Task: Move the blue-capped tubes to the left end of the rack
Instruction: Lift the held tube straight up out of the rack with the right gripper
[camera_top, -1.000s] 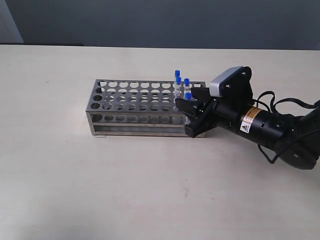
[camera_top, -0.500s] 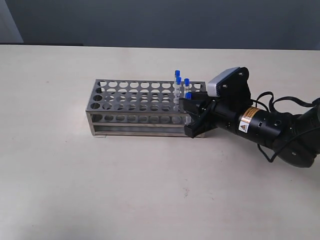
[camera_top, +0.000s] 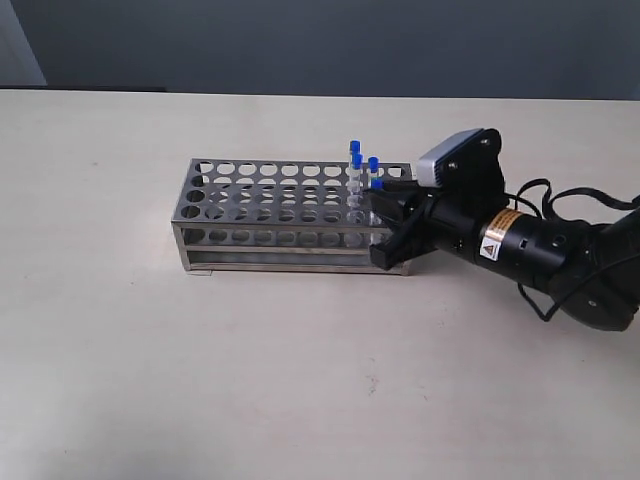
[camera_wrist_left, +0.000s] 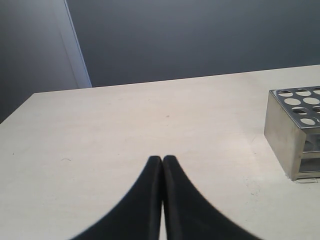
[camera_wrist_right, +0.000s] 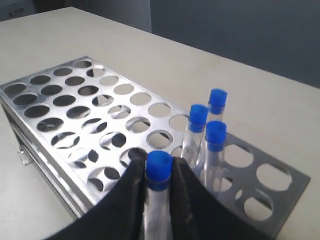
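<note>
The rack (camera_top: 285, 215) lies on the table (camera_top: 150, 350) with its long axis running across the exterior view. All four blue-capped tubes (camera_top: 357, 160) stand at the rack's right end, clustered in neighbouring holes. Each tube is upright, long axis vertical, blue cap on top and clear of the top plate.

The right gripper (camera_top: 378, 205) reaches in over that same end of the rack from beyond it. In the right wrist view its black fingers (camera_wrist_right: 131, 180) press against either side of the front tube (camera_wrist_right: 158, 172), just at and below the cap, so the right gripper (camera_wrist_right: 157, 164) is clamped on this tube. The tube stands straight between them. The other three blue-capped tubes (camera_wrist_right: 198, 116) sit just behind it, apart from the fingers.

The left gripper (camera_wrist_left: 162, 159) hovers over bare table beyond the rack's left end, its two fingertips pressed together with nothing between them. Only one corner of the rack (camera_wrist_left: 295, 131) shows there, cut off by the picture's edge.

From the exterior view the front tube (camera_top: 376, 184) shows little more than its cap; the gripper hides its body. The lower parts of all the tubes are hard to make out inside the rack's frame, and the front tube's lower part runs off the edge of the right wrist view.
</note>
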